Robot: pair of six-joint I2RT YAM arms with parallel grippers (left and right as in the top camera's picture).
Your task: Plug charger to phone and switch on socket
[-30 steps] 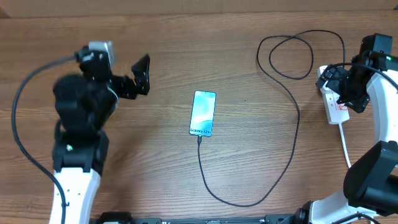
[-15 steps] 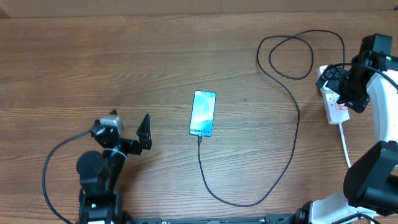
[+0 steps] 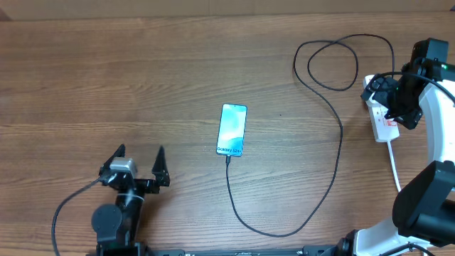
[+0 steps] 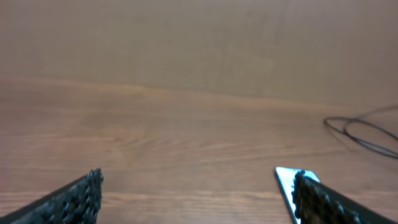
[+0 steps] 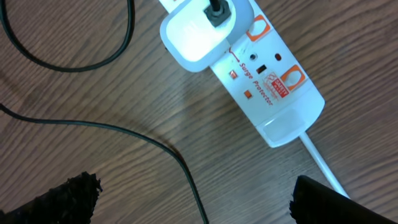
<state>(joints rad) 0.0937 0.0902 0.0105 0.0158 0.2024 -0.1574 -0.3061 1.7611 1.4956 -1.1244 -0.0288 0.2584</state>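
I am holding my left gripper [image 3: 140, 153] wide open and empty, low over the near left part of the wooden table [image 3: 142, 71], well apart from everything else. In my left wrist view the two fingers [image 4: 81, 198] are standing far apart with only bare wood between them, and a corner of the phone [image 4: 286, 180] is peeking out just beside the right-hand finger.

The phone [image 3: 232, 129] is lying flat, screen up, near the table's middle, its "Galaxy S24" end pointing toward me. The charger cable [image 3: 340, 142] is meeting that end. Whether the tip is fully seated I cannot tell. From there the cable is sweeping in a long curve to the right, then coiling in loops at the far right.

I am hovering my right gripper [image 3: 398, 99] over the power strip [image 3: 384, 122] at the right edge, jaws spread wide and gripping nothing. In my right wrist view the power strip [image 5: 267, 93] is lying diagonally, and a white adapter [image 5: 199, 34] is sitting in its far outlet with the black lead entering it. The thick white cord [image 5: 320, 162] is leaving its near end. The switch position I cannot tell.
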